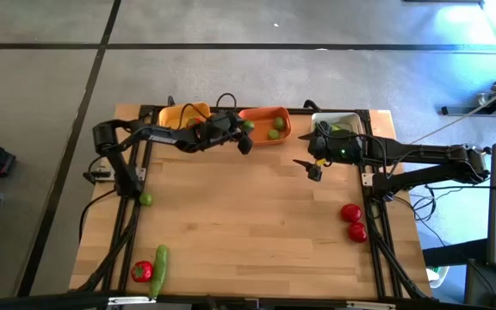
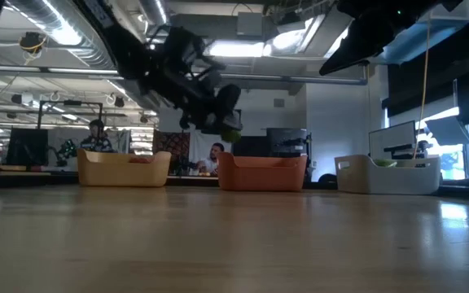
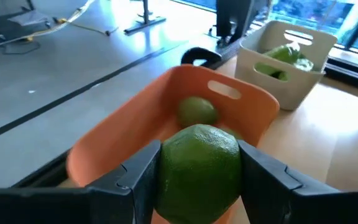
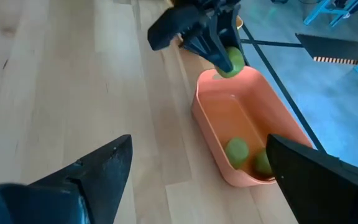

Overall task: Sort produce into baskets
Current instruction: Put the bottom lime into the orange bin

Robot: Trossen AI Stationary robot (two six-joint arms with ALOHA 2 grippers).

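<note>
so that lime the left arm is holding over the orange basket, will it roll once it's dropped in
Probably a little. The lime looks round and smooth, so it should roll until the orange basket's wall or the two limes already inside stop it. It keeps its shape between the left gripper's jaws, so it seems firm and may bounce slightly. The raised walls will likely contain it.

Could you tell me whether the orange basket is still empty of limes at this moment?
No, the right wrist view shows two limes already lying in the orange basket.
</note>
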